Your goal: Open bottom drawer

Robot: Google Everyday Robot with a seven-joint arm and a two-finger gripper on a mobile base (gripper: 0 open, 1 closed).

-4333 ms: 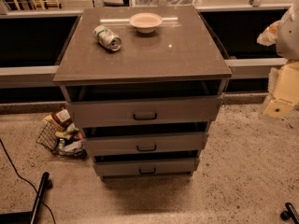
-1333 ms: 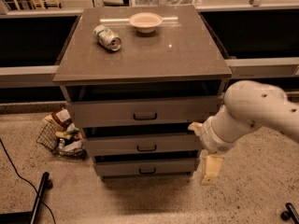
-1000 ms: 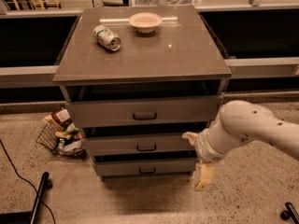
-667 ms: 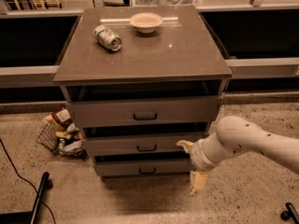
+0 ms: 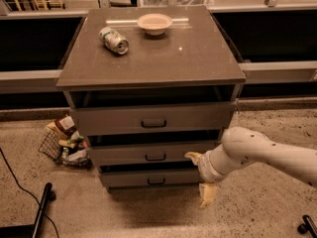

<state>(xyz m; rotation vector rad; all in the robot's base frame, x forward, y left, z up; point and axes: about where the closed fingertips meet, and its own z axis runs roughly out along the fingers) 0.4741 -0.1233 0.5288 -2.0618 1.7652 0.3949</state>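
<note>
Bottom drawer (image 5: pixel 130 178) is sitting lowest of the three fronts, immediately left of the jaws, looking shut or close to it. Its small dark handle (image 5: pixel 156 181) is sitting at the centre of the front, a short way left of the jaws and roughly level with the gap between them. Gripper (image 5: pixel 199 176) is hanging just off the right end of that front. The fingers are standing well apart, one pale fingertip (image 5: pixel 190 155) pointing up-left towards the middle drawer (image 5: pixel 124 155), the other (image 5: pixel 206 196) pointing down towards the floor; nothing is lying between them. Judging by its build, the drawer is looking rigid and moderately heavy, riding on slides, so it is probably wanting a straight, level pull rather than a yank. The flat front is offering no edge to pinch, so the handle is looking like the only sound hold, and being shallow and slick it is likely needing the fingers turned to close squarely over the bar. The arm's pale forearm (image 5: pixel 277 155) is lying low across the right of the view, wrist bending towards the cabinet. Top drawer (image 5: pixel 109 120) is sitting well above the jaws; can (image 5: pixel 114 39) and bowl (image 5: pixel 154 23) are resting far above on the cabinet top (image 5: pixel 198 58), and a basket of litter (image 5: pixel 67 144) is sitting far left.
</note>
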